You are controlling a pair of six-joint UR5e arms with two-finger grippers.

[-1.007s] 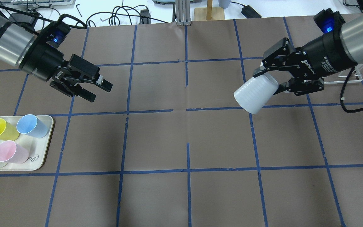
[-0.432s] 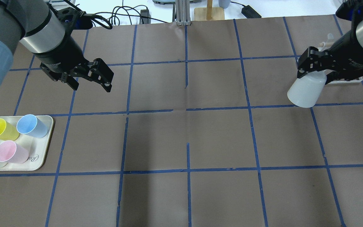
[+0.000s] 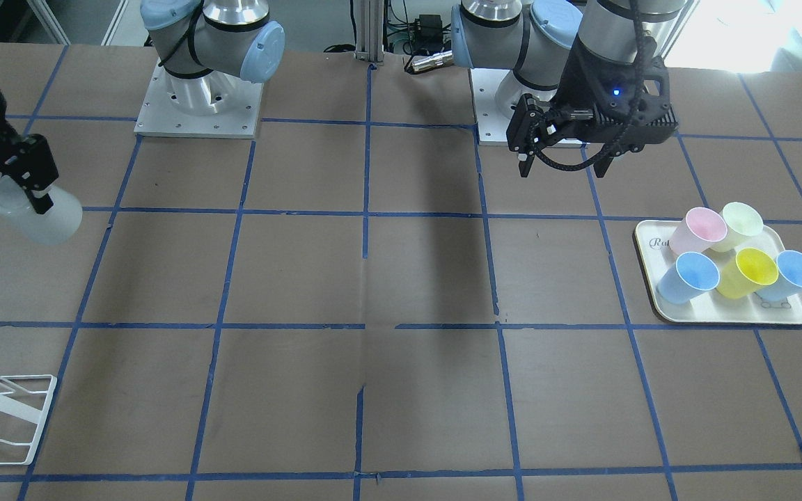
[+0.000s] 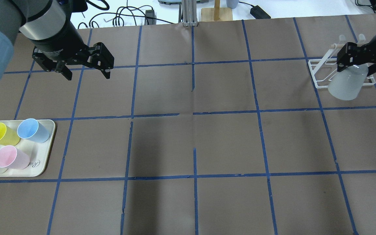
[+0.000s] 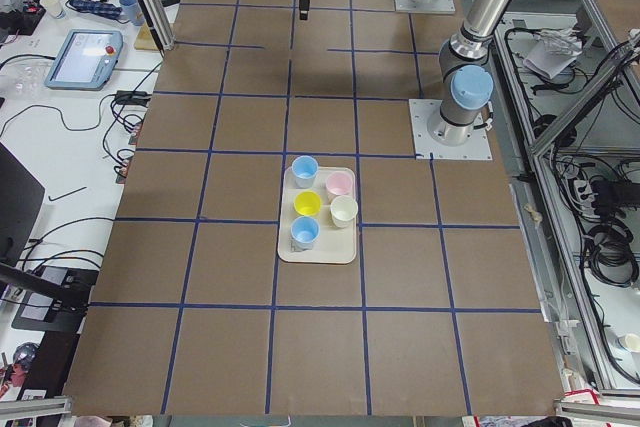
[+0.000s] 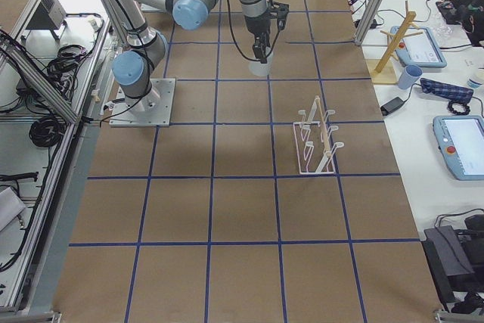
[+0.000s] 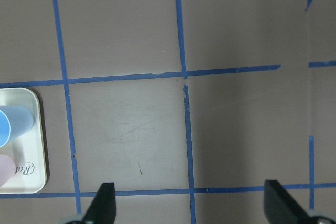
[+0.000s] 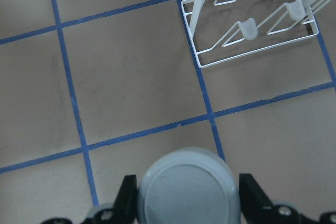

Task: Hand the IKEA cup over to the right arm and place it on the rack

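Observation:
My right gripper (image 4: 354,63) is shut on the IKEA cup (image 4: 344,85), a pale grey tumbler held by its base with the mouth pointing down, above the table. The right wrist view shows the cup's base (image 8: 184,192) between the two fingers (image 8: 126,199). The white wire rack (image 4: 320,73) stands on the table at the far right. It also shows in the right wrist view (image 8: 247,51) and the front view (image 3: 4,417), still apart from the cup (image 3: 39,217). My left gripper (image 4: 86,75) is open and empty at the far left, and its fingers (image 7: 105,203) hang over bare table.
A cream tray (image 4: 46,161) with several coloured cups sits at the table's left edge, and also shows in the front view (image 3: 721,316). A wooden stand (image 4: 216,13) and cables lie beyond the table's far edge. Blue tape lines grid the brown table.
My right gripper has carried the cup to the right, close to the rack, and turned it mouth-down. My left gripper has pulled back to the left and now points down, still open.

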